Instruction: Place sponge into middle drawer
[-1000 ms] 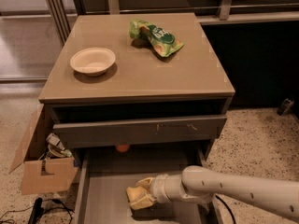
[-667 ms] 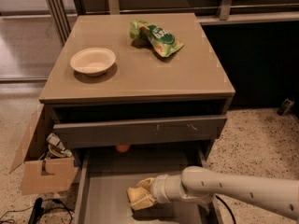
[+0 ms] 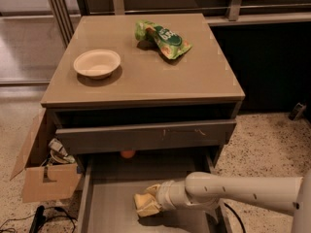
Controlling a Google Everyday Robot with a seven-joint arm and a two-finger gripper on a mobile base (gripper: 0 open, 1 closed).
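The yellow sponge is at the tip of my gripper, low inside the open middle drawer, just above its flat grey floor near the middle. My white arm reaches in from the right, over the drawer's right wall. The gripper is shut on the sponge, and the sponge hides most of the fingers.
The drawer above, with a scratched front panel, is slightly pulled out and overhangs the back of the middle drawer. A small orange object sits at the drawer's back. A white bowl and a green snack bag lie on the cabinet top. A cardboard box stands on the left.
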